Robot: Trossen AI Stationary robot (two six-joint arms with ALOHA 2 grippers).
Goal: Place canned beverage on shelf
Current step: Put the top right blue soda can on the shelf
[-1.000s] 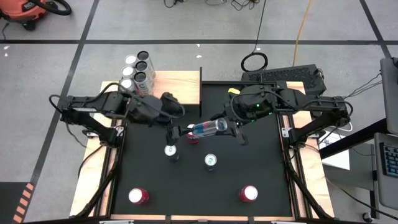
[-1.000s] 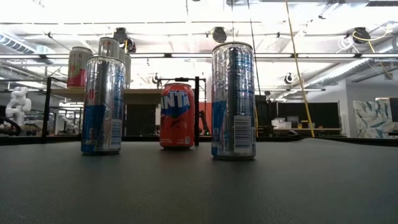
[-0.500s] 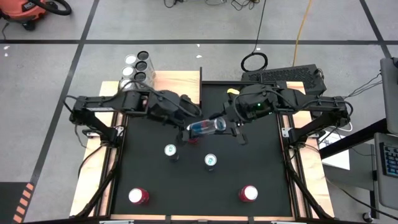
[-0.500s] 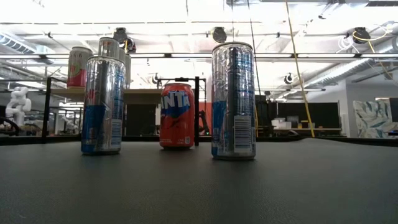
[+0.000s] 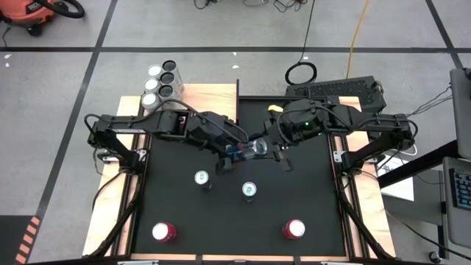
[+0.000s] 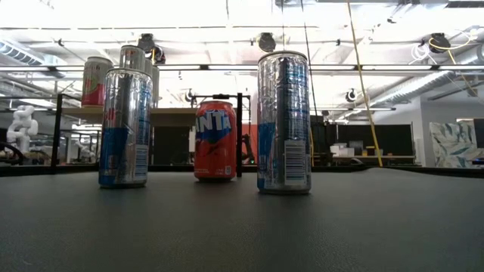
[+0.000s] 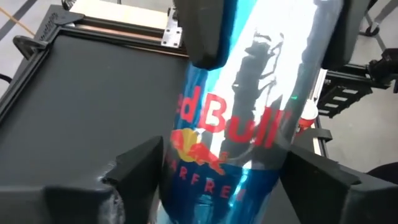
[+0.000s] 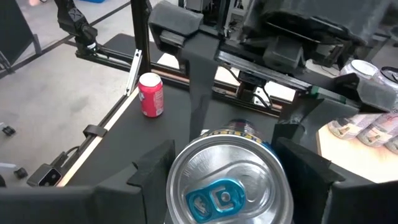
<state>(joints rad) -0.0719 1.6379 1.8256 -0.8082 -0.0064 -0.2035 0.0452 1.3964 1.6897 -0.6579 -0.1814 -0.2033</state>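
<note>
A blue-and-silver Red Bull can point(image 5: 248, 150) hangs on its side above the middle of the worktop point(image 5: 309, 199), clear of the black mat, with both arms meeting on it. The right end effector point(image 5: 269, 147) is clamped on the can near its top end; in the right wrist view the silver lid with its blue pull tab point(image 8: 216, 199) sits between the two dark fingers point(image 8: 152, 169), facing the camera. The left end effector point(image 5: 231, 152) has its fingers around the can's other end: in the left wrist view the can point(image 7: 249, 124) fills the gap between the left fingers point(image 7: 134, 171), which stand on either side of the printed body with narrow gaps showing, so whether they press on it I cannot tell.

The shelf point(image 5: 210, 103), a pale wood board on thin black supports, stands at the worktop's far left corner, well apart from the held can. Several silver cans point(image 5: 160, 87) stand in a cluster at its far left end.

On the mat, two silver cans stand upright just nearer than the held one: one point(image 5: 202, 178) under the left arm's reach, one point(image 5: 250, 191) toward the middle. An orange Fanta can point(image 6: 215, 140) stands behind them in the low view. Two red cans stand near the near edge, one toward the left corner point(image 5: 163, 232), one toward the right point(image 5: 294, 229).
</note>
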